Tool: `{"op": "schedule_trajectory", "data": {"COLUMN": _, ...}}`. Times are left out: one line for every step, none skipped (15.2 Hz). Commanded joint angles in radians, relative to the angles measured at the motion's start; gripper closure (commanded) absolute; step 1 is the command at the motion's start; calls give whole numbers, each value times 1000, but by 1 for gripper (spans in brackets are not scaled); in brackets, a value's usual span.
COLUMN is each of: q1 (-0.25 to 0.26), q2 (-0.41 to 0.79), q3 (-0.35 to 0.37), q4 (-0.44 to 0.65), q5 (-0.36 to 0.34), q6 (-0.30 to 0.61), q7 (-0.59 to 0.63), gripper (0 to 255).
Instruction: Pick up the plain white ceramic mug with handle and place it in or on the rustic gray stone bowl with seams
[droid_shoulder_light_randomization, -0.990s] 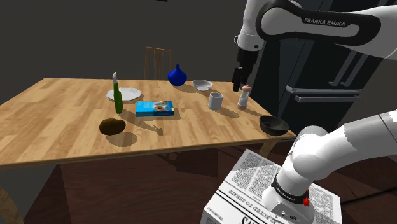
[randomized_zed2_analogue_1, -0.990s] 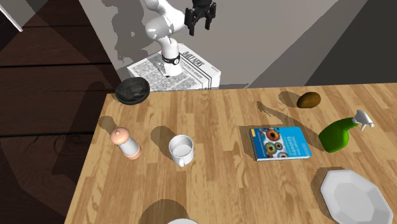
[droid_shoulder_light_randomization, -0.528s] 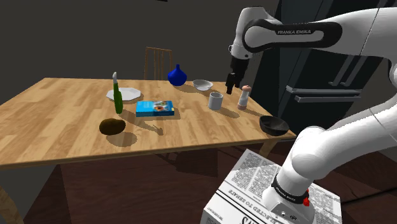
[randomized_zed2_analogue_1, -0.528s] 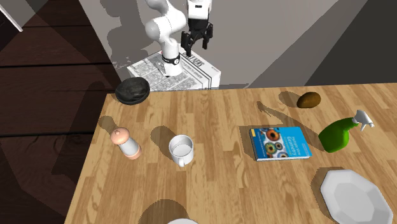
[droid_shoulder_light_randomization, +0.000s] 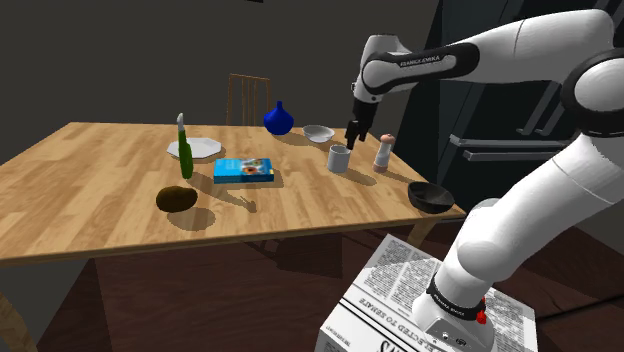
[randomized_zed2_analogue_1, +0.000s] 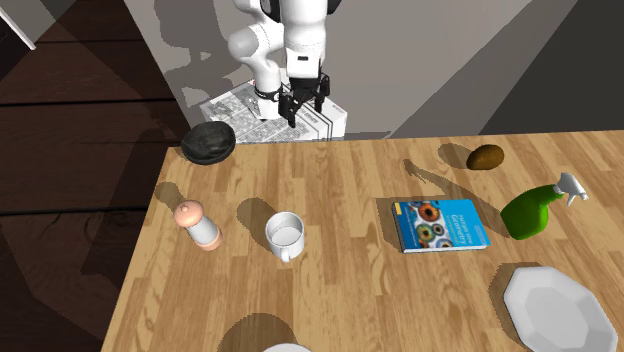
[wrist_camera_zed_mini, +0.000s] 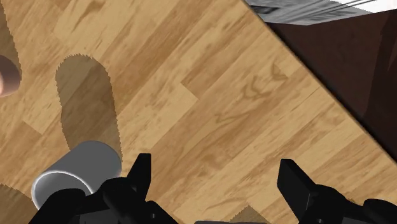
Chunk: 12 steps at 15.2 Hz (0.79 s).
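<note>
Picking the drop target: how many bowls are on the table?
2: a dark bowl at the table corner nearest the stand, a white bowl beyond the mug, near the blue vase. None looks hidden.

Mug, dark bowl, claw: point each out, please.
mug (randomized_zed2_analogue_1: 285, 233), second exterior view, inside bottom
dark bowl (droid_shoulder_light_randomization: 430, 198), shoulder view, outer wall
claw (wrist_camera_zed_mini: 214, 163), wrist view, midway between its open fingertips

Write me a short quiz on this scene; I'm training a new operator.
1. True or false: the mug sits in the dark bowl.
2. What stands nearest the mug? A) shaker B) spray bottle C) plate
3. Fill in: the gripper fingers stand ___, holding nothing.
Key: 1 false; 2 A; 3 open.
</note>
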Motion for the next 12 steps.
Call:
{"op": "schedule_trajectory", "data": {"q1": -3, "q2": 74, "q3": -29, "q4": 32, "q5": 16, "q6": 49, "q7": -34, "gripper": 0}}
{"op": "schedule_trajectory", "data": {"q1": -5, "q2": 108, "q3": -42, "q4": 49, "q5": 27, "q6": 69, "q7": -52, "gripper": 0}}
{"op": "schedule_trajectory", "data": {"q1": -7, "q2": 143, "q3": -55, "q4": 66, "q5": 39, "q6": 88, "q7": -71, "gripper": 0}}
{"op": "schedule_trajectory", "data": {"q1": -9, "q2": 179, "q3": -67, "q4": 86, "q5": 53, "q6": 105, "q7": -90, "gripper": 0}}
{"op": "schedule_trajectory", "data": {"q1": -11, "q2": 215, "q3": -79, "q4": 106, "q5": 68, "q6": 122, "q7": -110, "gripper": 0}}
{"op": "schedule_trajectory", "data": {"q1": -15, "q2": 251, "q3": -89, "q4": 128, "q5": 85, "q6": 137, "q7": -130, "gripper": 0}}
{"op": "schedule_trajectory", "data": {"q1": -19, "q2": 289, "q3": -99, "q4": 151, "q5": 104, "q6": 151, "q7": -151, "gripper": 0}}
{"op": "schedule_trajectory", "data": {"q1": -23, "q2": 326, "q3": -107, "q4": 176, "q5": 124, "q6": 163, "q7": -172, "gripper": 0}}
{"op": "schedule_trajectory", "data": {"q1": -29, "q2": 364, "q3": -114, "q4": 202, "q5": 144, "q6": 174, "q7": -193, "gripper": 0}}
{"op": "schedule_trajectory", "data": {"q1": -36, "q2": 403, "q3": -120, "q4": 230, "q5": 166, "q6": 183, "q7": -215, "gripper": 0}}
{"op": "schedule_trajectory", "data": {"q1": -44, "q2": 442, "q3": -125, "q4": 259, "q5": 189, "q6": 191, "q7": -236, "gripper": 0}}
{"op": "schedule_trajectory", "data": {"q1": -53, "q2": 481, "q3": -128, "q4": 290, "q5": 211, "q6": 198, "q7": -257, "gripper": 0}}
